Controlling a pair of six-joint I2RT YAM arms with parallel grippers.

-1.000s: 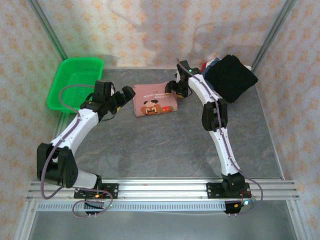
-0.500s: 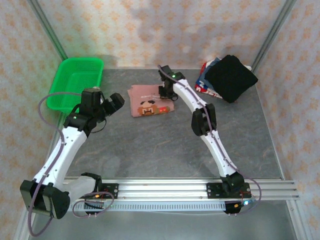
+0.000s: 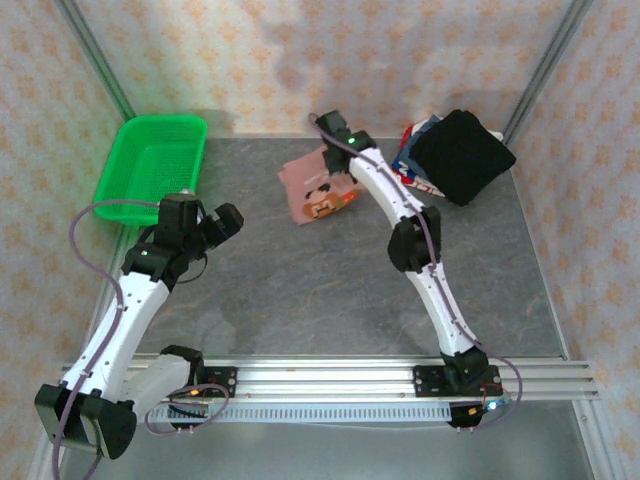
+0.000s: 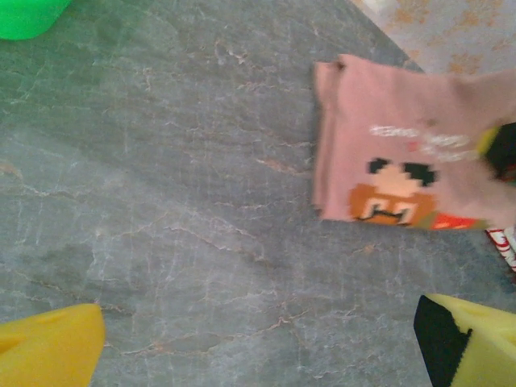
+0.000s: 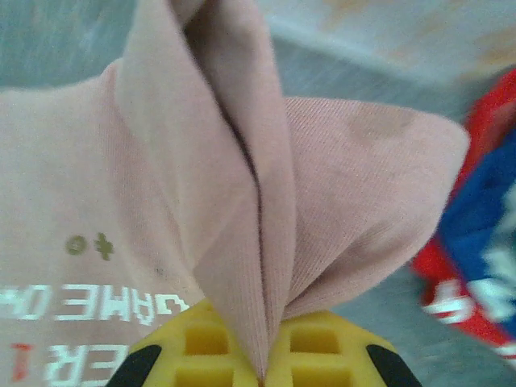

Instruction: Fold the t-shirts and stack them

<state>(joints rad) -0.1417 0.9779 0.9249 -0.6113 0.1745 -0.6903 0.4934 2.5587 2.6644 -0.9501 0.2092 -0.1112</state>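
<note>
nearest, the left fingers [image 3: 218, 220] hang spread apart over the counter [image 3: 300, 290], farther back the right fingers [image 5: 242, 355] are clamped on an edge of the folded pink t-shirt [image 3: 318, 188], and at the far right the black t-shirt [image 3: 462, 155] tops a heap, so stacking likely remains.

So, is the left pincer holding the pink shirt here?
No, the left pincer is open over bare table, apart from the pink shirt, which the right pincer pinches.
</note>
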